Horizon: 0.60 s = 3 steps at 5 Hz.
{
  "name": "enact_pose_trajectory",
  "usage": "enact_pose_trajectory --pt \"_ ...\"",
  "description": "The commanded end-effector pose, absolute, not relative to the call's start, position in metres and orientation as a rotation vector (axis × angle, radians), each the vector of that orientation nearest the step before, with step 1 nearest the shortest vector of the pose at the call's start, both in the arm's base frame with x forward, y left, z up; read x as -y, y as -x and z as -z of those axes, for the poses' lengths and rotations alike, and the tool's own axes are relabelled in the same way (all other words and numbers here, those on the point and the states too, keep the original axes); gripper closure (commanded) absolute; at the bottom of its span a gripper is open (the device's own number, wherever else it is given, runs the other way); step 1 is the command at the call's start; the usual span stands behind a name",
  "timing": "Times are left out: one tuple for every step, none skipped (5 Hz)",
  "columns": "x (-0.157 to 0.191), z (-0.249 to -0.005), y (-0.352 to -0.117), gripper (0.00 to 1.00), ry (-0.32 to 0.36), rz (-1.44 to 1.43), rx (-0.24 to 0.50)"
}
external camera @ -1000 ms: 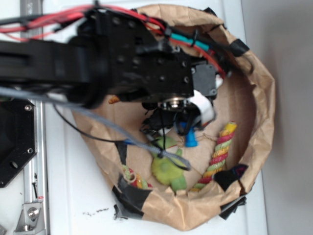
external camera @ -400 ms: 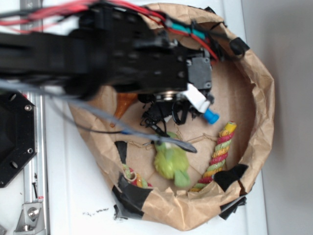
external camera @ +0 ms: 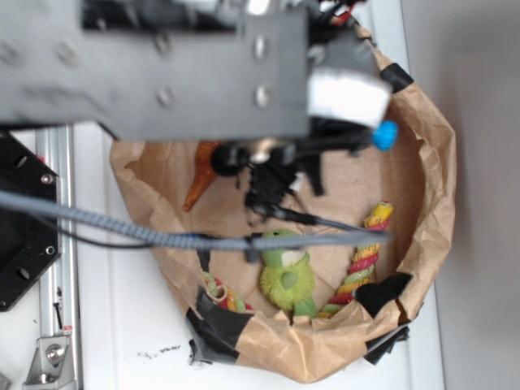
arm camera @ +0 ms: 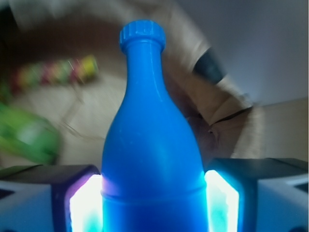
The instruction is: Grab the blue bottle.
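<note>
The end effector (arm camera: 153,198) is pinching the blue bottle (arm camera: 152,145) by its body. The exterior view is showing only its cap (external camera: 384,135), right of the blurred arm.

**Arm raised over the paper basket**

You see the blurred grey arm (external camera: 187,69) filling the top of the view, above a brown paper basket (external camera: 435,162) patched with black tape on the white table (external camera: 122,325). Only the cap of the blue bottle (external camera: 384,135) pokes out past the arm's right end; you cannot see the pincer itself. Inside the basket lie a green plush (external camera: 286,278), a striped rope toy (external camera: 366,260) and an orange piece (external camera: 203,172). A braided cable (external camera: 122,231) crosses the frame.
</note>
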<state>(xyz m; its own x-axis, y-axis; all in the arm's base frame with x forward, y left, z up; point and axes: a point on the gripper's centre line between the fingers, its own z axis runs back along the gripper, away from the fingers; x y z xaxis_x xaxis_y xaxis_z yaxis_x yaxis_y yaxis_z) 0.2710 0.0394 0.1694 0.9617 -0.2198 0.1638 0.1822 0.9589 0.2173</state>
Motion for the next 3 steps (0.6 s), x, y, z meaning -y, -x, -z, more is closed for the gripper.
enact_pose_trajectory --pt "-0.0412 -0.1963 -0.2537 1.00 -0.073 -0.361 0.304" --pt "-0.0398 -0.1937 -0.2514 1.00 -0.074 -0.502 0.269" --pt "-0.0431 -0.1955 -0.2451 1.00 -0.083 -0.557 0.217"
